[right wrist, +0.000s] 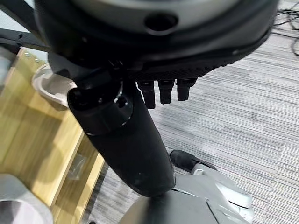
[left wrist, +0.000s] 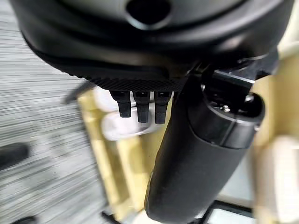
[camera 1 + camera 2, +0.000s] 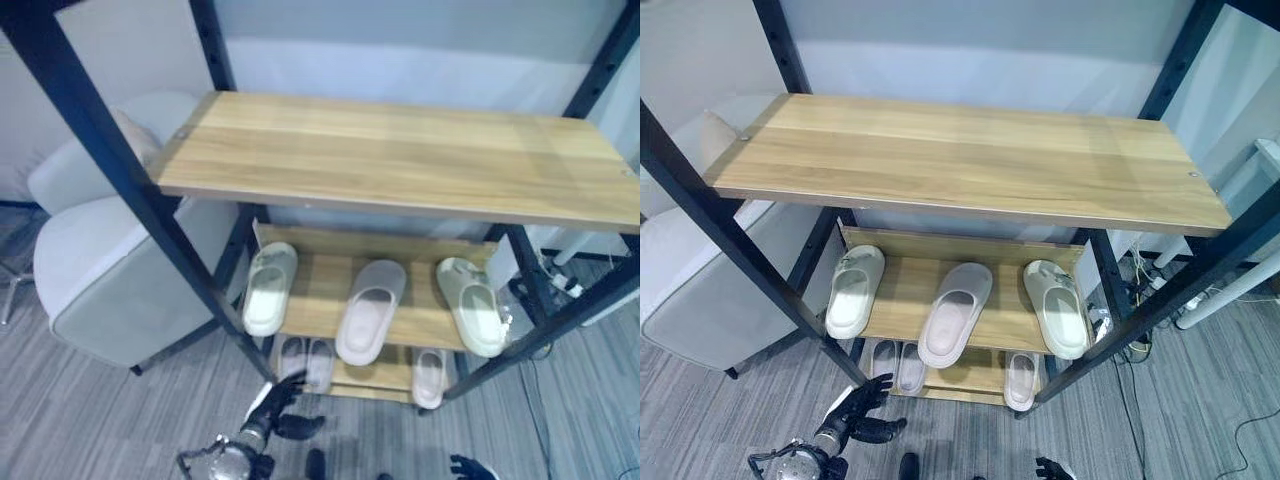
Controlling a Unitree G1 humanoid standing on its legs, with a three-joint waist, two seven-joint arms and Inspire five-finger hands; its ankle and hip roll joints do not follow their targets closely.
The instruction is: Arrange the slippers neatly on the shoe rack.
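Observation:
The shoe rack (image 3: 400,155) has a bare wooden top shelf. Its middle shelf (image 3: 318,285) carries three slippers: a pale green one (image 3: 268,288) at the left, a greyish-pink one (image 3: 368,312) in the middle, tilted, and a pale green one (image 3: 474,306) at the right. On the bottom shelf lie a light pair (image 3: 306,362) at the left and a single slipper (image 3: 430,376) at the right. My left hand (image 3: 275,408) hangs open low before the rack's lower left corner and holds nothing. My right hand (image 3: 470,467) is open near the floor at the lower right, with nothing in it.
A grey upholstered armchair (image 3: 110,270) stands close to the rack's left side. Black steel posts (image 3: 120,170) frame the rack at each corner. Cables and a white power strip (image 3: 560,280) lie behind the rack's right side. Grey carpet (image 1: 243,116) covers the floor in front.

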